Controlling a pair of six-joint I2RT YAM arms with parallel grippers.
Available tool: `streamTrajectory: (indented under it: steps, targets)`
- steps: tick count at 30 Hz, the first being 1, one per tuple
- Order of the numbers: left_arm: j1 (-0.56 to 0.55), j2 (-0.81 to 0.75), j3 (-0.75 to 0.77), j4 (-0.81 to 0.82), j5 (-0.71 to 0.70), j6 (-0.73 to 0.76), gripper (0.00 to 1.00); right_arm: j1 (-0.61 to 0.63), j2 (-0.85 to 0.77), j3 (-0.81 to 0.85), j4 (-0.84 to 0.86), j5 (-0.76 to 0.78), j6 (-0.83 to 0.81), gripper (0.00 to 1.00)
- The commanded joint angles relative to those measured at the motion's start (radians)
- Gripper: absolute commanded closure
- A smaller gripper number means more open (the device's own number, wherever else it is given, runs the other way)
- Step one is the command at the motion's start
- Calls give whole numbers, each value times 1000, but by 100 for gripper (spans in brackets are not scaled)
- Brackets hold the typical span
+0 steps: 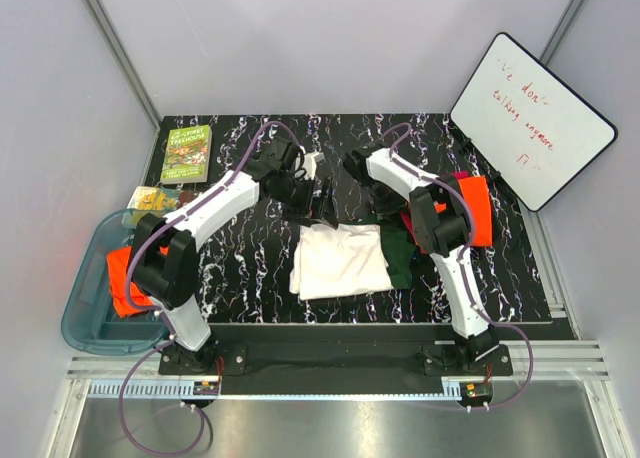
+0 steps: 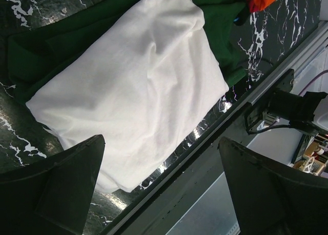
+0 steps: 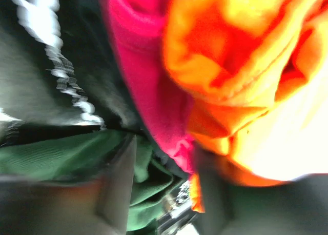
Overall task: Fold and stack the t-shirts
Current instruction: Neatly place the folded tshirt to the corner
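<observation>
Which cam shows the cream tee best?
Left wrist: the cream tee fills the frame, folds and edges sharp. Top external shows it whole but small. Right wrist shows only green, pink and orange cloth, not the tee.

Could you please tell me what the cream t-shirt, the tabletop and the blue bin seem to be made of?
The cream t-shirt looks like soft, matte knit cloth, probably cotton: it lies in gentle wrinkles. The tabletop is glossy black with white marble-like veins, perhaps laminate. The blue bin seems to be translucent plastic: its smooth walls look see-through.
</observation>
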Motion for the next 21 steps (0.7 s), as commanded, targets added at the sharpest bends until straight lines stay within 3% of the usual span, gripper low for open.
streamTrajectory:
  steps: [1,3,5,10,15,21]
  targets:
    - [2,-52,-28,13,-15,31,1,2,-139,94,4,-36,21,32]
    - [2,-55,-43,11,-20,36,1,2,-205,83,32,-97,10,13]
    - [2,-59,-57,10,-15,38,1,2,-312,39,75,-165,16,1]
    - [2,-65,-83,11,-21,44,1,-4,-559,-151,191,-378,98,0]
    - [2,-78,-109,16,-55,44,1,-55,-793,-513,361,-625,235,0]
    - [2,-106,-144,-5,-224,21,1,-137,-960,-865,523,-815,410,3]
